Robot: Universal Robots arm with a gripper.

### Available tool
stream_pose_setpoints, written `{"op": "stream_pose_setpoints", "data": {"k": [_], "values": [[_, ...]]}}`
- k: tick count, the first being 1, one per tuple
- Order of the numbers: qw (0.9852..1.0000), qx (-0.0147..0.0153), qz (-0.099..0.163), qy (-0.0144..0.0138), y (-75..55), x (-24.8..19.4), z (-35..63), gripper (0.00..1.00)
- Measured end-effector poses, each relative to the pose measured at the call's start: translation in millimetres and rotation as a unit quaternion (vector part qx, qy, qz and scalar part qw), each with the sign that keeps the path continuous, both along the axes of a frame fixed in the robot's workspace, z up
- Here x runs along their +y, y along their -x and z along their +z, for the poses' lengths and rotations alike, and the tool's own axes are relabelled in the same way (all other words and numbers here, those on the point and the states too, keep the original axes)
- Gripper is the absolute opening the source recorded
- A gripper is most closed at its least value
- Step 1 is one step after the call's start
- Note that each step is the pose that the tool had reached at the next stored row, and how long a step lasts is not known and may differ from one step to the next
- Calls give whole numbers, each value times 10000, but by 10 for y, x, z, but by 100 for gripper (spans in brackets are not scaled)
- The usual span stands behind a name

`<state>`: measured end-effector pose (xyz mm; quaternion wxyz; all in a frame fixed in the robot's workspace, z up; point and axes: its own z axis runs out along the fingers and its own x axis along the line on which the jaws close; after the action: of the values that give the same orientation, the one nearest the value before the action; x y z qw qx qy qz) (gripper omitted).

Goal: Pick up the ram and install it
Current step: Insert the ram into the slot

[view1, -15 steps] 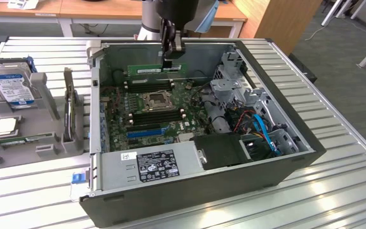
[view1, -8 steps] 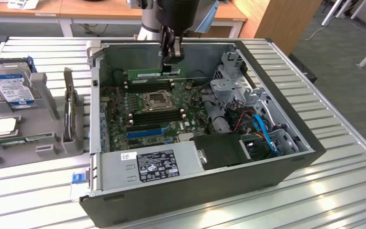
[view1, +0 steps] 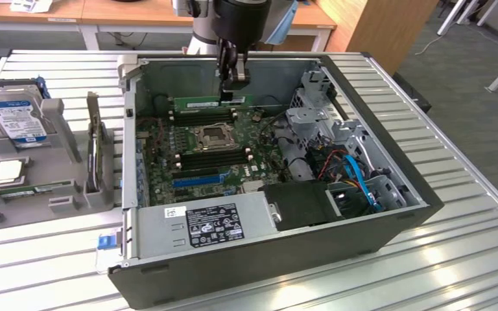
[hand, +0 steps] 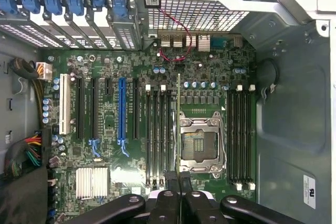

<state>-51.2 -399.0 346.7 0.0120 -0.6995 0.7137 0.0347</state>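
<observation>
Green ram (view1: 201,102) hung pinched between my fingers (view1: 240,74) over the motherboard (view1: 258,123), just beside the processor socket (view1: 212,136). I judged it lifted but not yet seated; seating called for squaring its edge over an empty slot.

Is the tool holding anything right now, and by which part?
Yes: the tool is shut on the ram, pinching its upper edge near the middle.
</observation>
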Motion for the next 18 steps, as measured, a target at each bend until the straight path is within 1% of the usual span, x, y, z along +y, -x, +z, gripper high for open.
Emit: {"op": "stream_pose_setpoints", "data": {"k": [3,9,15,18], "values": [[10000,1,0,1,0,-8,1,12],[10000,0,0,1,0,-38,1,12],[10000,1,0,2,0,-39,1,12],[10000,0,0,1,0,-39,-34,12]]}}
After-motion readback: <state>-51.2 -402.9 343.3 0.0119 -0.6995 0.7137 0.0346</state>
